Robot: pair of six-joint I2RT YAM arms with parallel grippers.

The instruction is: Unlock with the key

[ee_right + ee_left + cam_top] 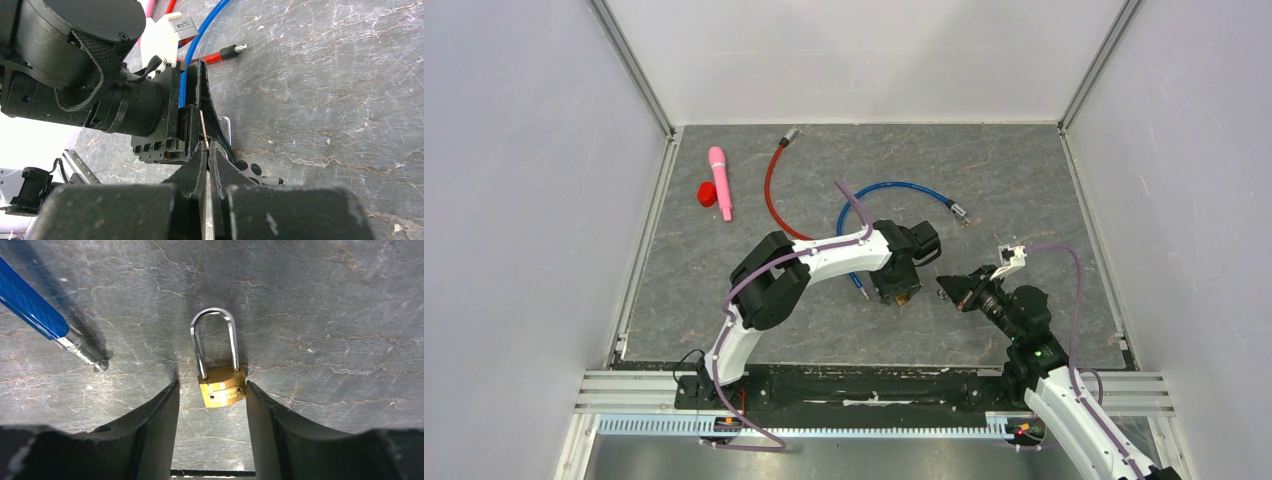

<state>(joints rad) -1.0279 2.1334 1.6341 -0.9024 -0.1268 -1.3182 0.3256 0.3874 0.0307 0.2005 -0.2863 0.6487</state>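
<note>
A brass padlock [222, 386] with a steel shackle [215, 337] lies flat on the grey mat. My left gripper [212, 405] is open around it; the right finger [260, 415] is at the lock body's side and the left finger [160, 415] stands apart from it. From above, the left gripper [897, 290] points down over the lock. My right gripper [206, 145] is shut on a thin metal key [202, 129], right beside the left gripper; it also shows in the top view [946, 288]. A second metal key hangs below it.
A blue cable [894, 190] loops behind the left gripper, its metal tip [82, 351] just left of the lock. A red cable [771, 185], a pink stick [720, 180] and a red cap [707, 193] lie at the back left. Walls surround the mat.
</note>
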